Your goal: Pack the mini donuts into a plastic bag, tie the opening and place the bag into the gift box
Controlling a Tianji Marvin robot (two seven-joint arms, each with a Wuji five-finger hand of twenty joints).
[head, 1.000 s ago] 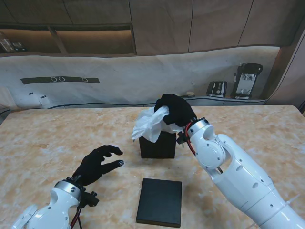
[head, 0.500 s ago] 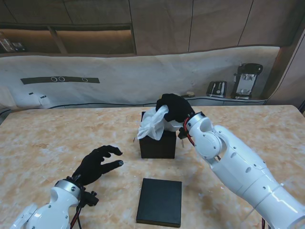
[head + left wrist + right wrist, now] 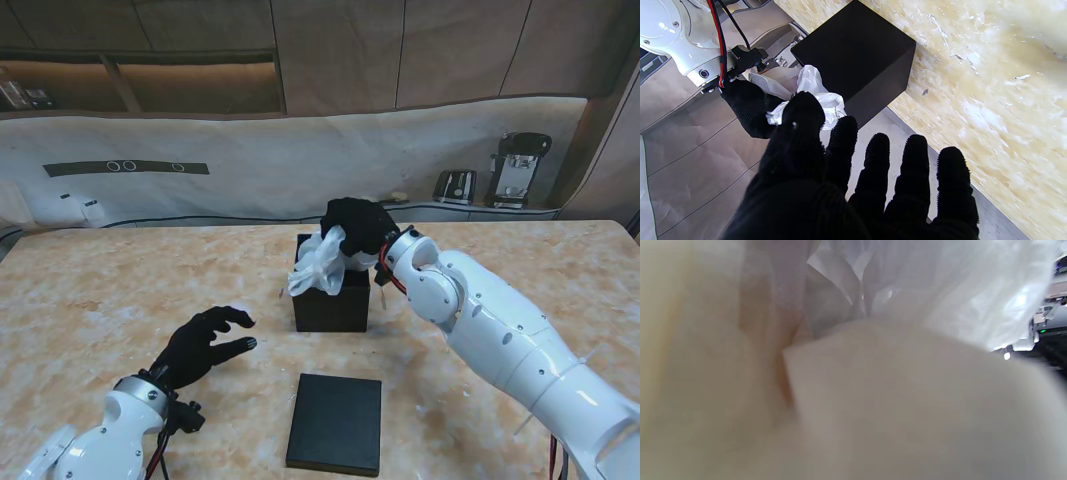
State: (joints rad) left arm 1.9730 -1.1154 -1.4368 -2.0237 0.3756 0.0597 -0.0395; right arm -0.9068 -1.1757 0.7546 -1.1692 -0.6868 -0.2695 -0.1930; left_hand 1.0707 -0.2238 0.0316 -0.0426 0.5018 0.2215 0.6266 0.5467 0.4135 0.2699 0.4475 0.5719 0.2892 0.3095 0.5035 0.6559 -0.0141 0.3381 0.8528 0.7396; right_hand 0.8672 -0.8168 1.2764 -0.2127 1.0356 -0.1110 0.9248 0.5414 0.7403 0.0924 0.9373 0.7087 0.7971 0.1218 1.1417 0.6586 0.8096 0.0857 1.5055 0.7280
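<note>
Final step: right hand grips the plastic bag over the gift box; left hand idle, fingers spread. Next, probably: lower and release.

The plastic bag is thin, crinkled and glossy white film, half see-through. The gift box and its flat lid look like matt black card, smooth-faced. Both hands wear black knitted cloth gloves, nubbly at the fingertips. The arms are smooth, glossy white plastic. The table has a polished, marbled beige stone look.
</note>
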